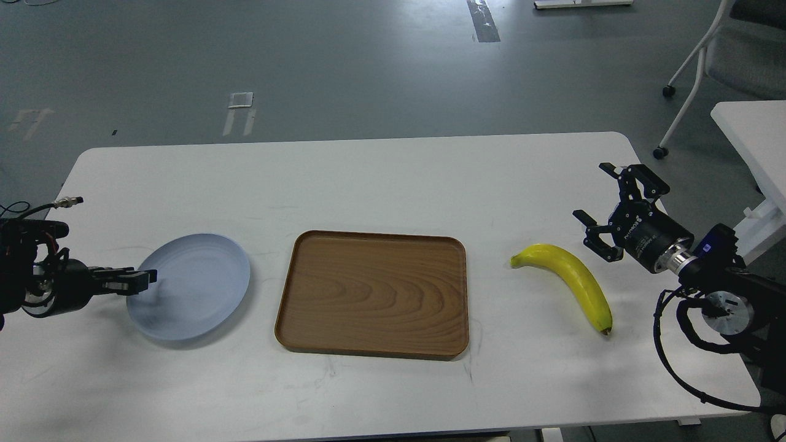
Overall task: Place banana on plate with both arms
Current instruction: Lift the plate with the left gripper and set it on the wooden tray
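The yellow banana (574, 277) lies on the white table (381, 178) right of the tray, stem end to the upper left, dark tip to the lower right. The pale blue-grey plate (193, 285) lies flat left of the tray. My right gripper (591, 191) is open and empty, just up and right of the banana's stem end, not touching it. My left gripper (142, 279) is low at the plate's left rim, fingers pointing right. Its fingers are seen edge-on, so I cannot tell whether they hold the rim.
A rectangular brown wood-grain tray (373, 293) lies between plate and banana. A second white table (749, 135) and a wheeled chair (712, 55) stand at the right beyond the table's edge.
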Tool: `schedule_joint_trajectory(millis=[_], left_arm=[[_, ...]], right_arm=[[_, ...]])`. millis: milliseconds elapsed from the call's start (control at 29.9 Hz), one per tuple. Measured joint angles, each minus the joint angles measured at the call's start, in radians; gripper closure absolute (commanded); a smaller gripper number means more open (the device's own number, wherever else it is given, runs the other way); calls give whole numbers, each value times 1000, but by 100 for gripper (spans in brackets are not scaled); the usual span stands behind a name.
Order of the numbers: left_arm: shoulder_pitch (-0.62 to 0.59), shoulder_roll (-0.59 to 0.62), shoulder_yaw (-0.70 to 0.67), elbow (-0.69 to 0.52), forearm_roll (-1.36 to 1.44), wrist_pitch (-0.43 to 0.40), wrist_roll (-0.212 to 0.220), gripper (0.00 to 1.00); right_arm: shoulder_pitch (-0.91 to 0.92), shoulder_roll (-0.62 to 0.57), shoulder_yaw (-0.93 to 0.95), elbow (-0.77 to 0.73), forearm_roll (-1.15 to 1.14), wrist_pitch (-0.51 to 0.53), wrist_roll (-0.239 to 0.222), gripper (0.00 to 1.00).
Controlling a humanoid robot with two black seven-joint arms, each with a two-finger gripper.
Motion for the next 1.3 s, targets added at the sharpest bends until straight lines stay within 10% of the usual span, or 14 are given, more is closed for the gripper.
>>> schedule_joint_trajectory(millis=[435,869,1304], left_arm=[[-18,8,0,-7,0,-6,0,100],[-287,6,-1,-200,8,-146,0,100],[-353,-327,51,-169,74,-169,0,100]], right_arm=[[0,-2,2,0,0,0,0,0],[7,-8,5,-5,0,0,0,0],[5,-8,2,-4,0,0,0,0]])
